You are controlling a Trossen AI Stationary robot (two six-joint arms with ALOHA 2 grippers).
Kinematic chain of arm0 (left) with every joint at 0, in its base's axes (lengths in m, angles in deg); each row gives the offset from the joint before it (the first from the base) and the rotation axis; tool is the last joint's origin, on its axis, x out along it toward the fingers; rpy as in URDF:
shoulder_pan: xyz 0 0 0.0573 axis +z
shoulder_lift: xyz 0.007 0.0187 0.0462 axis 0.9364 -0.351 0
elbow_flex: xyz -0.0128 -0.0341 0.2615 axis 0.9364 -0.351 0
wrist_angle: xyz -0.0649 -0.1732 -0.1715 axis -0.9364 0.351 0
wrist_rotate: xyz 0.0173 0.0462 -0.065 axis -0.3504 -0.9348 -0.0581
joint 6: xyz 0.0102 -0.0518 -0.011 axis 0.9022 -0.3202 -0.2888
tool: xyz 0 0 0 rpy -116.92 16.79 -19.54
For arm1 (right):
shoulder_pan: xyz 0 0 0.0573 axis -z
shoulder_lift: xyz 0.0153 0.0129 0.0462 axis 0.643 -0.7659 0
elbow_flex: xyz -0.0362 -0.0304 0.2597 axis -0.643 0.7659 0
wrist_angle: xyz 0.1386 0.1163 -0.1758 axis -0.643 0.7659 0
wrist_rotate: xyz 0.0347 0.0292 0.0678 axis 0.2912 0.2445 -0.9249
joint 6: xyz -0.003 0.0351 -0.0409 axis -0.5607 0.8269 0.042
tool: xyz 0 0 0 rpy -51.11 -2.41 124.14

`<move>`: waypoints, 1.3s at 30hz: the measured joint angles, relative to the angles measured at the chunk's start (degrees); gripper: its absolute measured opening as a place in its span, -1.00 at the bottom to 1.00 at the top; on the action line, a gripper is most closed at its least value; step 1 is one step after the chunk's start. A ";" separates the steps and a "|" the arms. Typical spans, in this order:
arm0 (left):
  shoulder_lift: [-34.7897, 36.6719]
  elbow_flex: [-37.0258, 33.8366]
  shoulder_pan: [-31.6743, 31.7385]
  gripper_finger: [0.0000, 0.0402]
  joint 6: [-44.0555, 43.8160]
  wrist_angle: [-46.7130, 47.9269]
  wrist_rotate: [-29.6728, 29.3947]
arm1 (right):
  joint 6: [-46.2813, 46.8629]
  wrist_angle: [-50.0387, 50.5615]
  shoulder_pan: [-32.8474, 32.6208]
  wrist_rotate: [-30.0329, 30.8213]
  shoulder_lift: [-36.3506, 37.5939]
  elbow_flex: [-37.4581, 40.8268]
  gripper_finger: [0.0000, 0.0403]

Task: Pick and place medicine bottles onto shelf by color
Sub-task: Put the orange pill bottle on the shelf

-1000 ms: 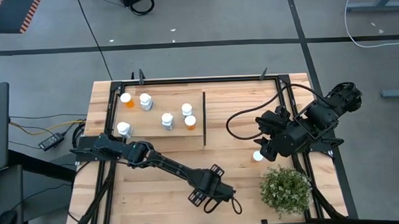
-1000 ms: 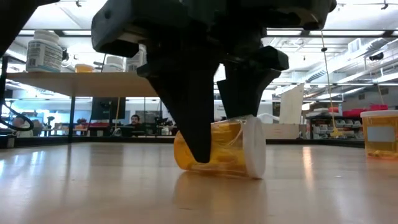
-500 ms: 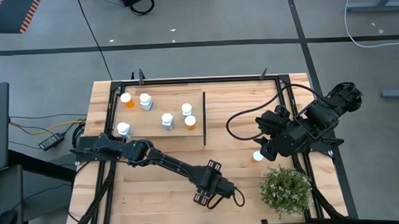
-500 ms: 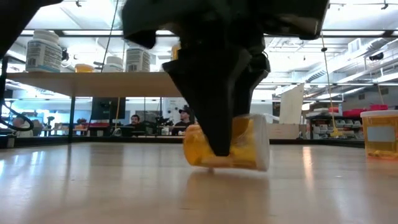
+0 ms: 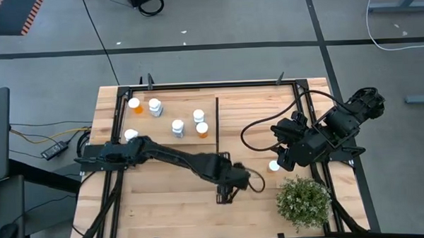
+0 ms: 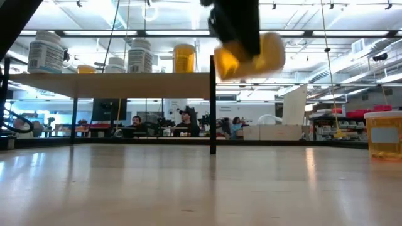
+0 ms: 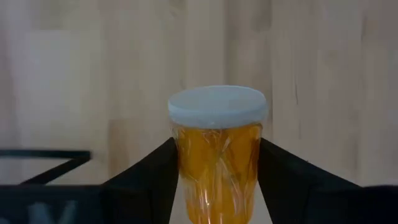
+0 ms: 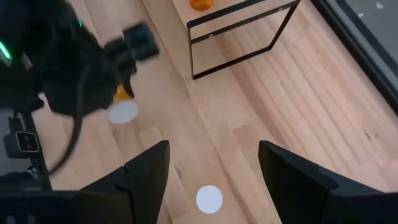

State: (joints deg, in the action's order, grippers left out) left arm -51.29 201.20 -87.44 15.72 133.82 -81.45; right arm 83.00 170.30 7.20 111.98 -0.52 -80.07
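The left claw (image 7: 217,180) grips an orange bottle (image 7: 217,155) by its body, lifted clear above the table (image 6: 188,188).

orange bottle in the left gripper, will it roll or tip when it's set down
Probably rolls if released as held: the orange bottle looks sideways in the low view, and it is round. Set upright, its flat white cap suggests steadier footing. The left gripper holds it easily off the table, so it is likely light.

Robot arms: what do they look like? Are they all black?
Mostly. Both arms are dark and chunky, made of jointed pieces. The left claw has two flat black fingers. A black cable loops beside the right arm, and the right claw has wide black fingers too.
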 joint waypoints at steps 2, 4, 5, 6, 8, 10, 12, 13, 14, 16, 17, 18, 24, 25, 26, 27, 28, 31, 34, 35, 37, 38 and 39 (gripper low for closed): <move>2.11 0.00 0.55 0.00 -3.42 -0.16 -1.83 | -0.35 0.00 0.00 0.49 0.00 0.00 0.26; 4.52 -0.02 0.78 0.02 -5.77 -0.20 -4.25 | -0.72 0.00 0.00 1.27 0.00 0.00 0.26; 5.68 -0.02 0.88 0.02 -6.70 -0.42 -5.61 | -1.00 0.00 0.00 1.70 0.00 0.00 0.26; 6.89 0.00 0.95 0.02 -7.75 -0.47 -7.07 | -1.46 0.00 0.00 2.01 0.00 0.00 0.26; 9.30 -0.02 0.95 0.01 -10.58 -0.30 -10.02 | -1.93 0.00 0.00 2.32 0.00 0.00 0.26; 11.50 0.00 0.93 0.00 -13.47 -0.37 -13.25 | -2.31 -0.01 0.00 2.97 0.00 0.00 0.26; 13.73 -0.02 0.74 0.00 -15.96 -0.25 -16.97 | -2.38 -0.01 0.01 3.74 0.00 0.00 0.26; 14.78 -0.01 0.45 0.01 -17.11 -0.29 -19.45 | -2.54 0.00 0.00 4.17 0.00 0.00 0.26; 15.83 -0.02 0.15 0.01 -18.42 0.04 -22.29 | -2.68 0.00 0.00 4.56 0.00 0.00 0.26; 17.64 -0.02 -0.39 0.02 -21.42 1.13 -28.62 | -3.10 0.00 0.00 5.10 0.00 0.00 0.26; 18.35 -0.02 -0.79 0.03 -23.11 1.77 -31.94 | -3.18 0.00 0.02 5.34 0.00 0.00 0.26; 19.09 0.00 -1.19 0.03 -24.94 2.96 -35.56 | -3.20 -0.02 0.00 5.71 0.00 0.00 0.26; 21.13 -0.01 -4.71 -0.01 -46.07 16.64 -53.82 | -3.63 0.00 0.00 6.39 0.00 0.00 0.26; 21.14 -0.01 -5.44 -0.01 -50.75 19.64 -55.90 | -3.90 0.00 0.02 6.39 0.00 0.00 0.26; 21.10 -0.15 -6.23 -0.02 -54.70 20.99 -57.32 | -4.24 0.00 0.02 6.37 0.00 0.00 0.26; 21.10 -0.76 -6.75 -0.02 -55.51 19.98 -58.55 | -4.48 -0.02 0.02 6.39 0.00 0.00 0.26; 21.12 -1.32 -7.19 -0.02 -55.12 19.63 -59.27 | -4.76 0.00 0.02 6.39 0.00 0.00 0.26; 20.76 -1.55 -8.01 -0.01 -56.93 20.60 -59.05 | -5.44 0.00 0.01 6.39 0.00 0.00 0.26; 20.77 -2.45 -8.17 -0.03 -60.17 20.44 -59.09 | -5.57 -0.02 0.02 6.37 0.00 0.00 0.26; 20.77 -2.62 -8.37 -0.04 -61.45 20.47 -59.08 | -5.64 0.00 0.00 6.37 0.00 0.00 0.26; 20.92 -2.64 -8.61 -0.05 -62.95 20.46 -59.33 | -5.96 0.00 0.02 6.35 0.00 0.00 0.26; 21.03 -2.62 -8.85 -0.05 -62.99 20.46 -59.44 | -6.16 0.00 0.01 6.35 0.00 0.00 0.26; 21.03 -2.62 -9.01 -0.05 -62.92 20.46 -59.48 | -6.40 0.00 0.02 6.35 0.00 0.00 0.26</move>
State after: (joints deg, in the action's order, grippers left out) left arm -30.26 198.58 -96.45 -47.21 154.28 -140.93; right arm 76.60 170.30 7.22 118.33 -0.52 -80.07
